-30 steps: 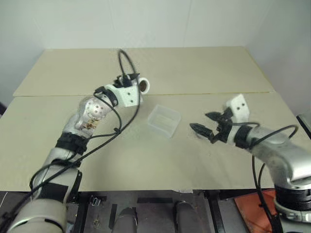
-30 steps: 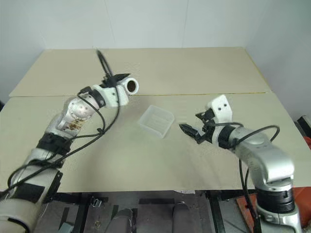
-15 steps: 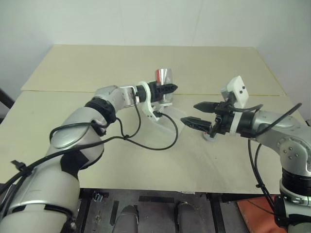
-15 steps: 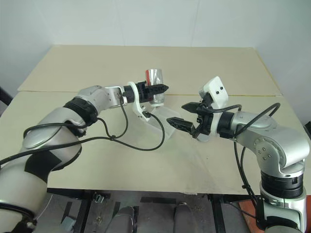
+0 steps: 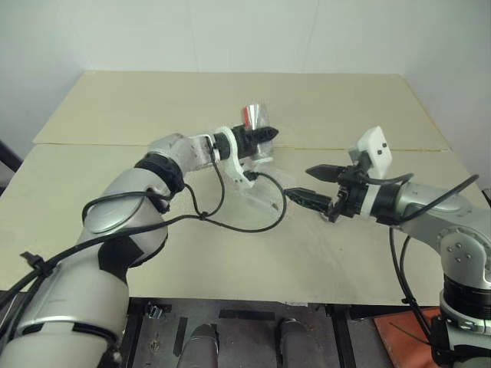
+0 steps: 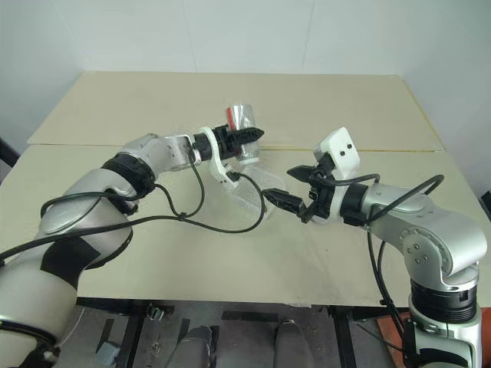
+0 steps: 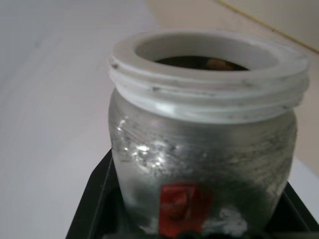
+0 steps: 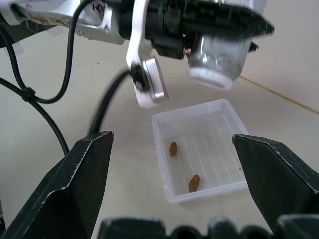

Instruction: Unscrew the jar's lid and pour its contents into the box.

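Spreading across most of the head views, the beige table [image 5: 115,107] is carrying the work, with a seam running across it. Above its middle the two arms are facing each other. The left gripper [image 6: 244,136] is reaching in from the left with its black fingers clamped tight around the jar [image 5: 258,119], holding it in the air just above the box [image 8: 199,149]. The jar is lying tipped, its open white threaded mouth [image 8: 212,75] pointing down toward the box in the right wrist view; the lid is off. In the left wrist view its silvery side with the red patch [image 7: 182,204] is sitting between the fingers, and something dark is showing inside the rim.

The right gripper [image 5: 316,186] is hanging in the air near the box, on the right side of it, pointing toward the jar with its two fingers [image 8: 75,184] spread wide and nothing between them.

The box is resting on the table under the left gripper, partly hidden by it and by a black cable [image 5: 230,222]. Two tiny brown bits [image 8: 194,182] are lying on its ribbed floor, apart from each other.
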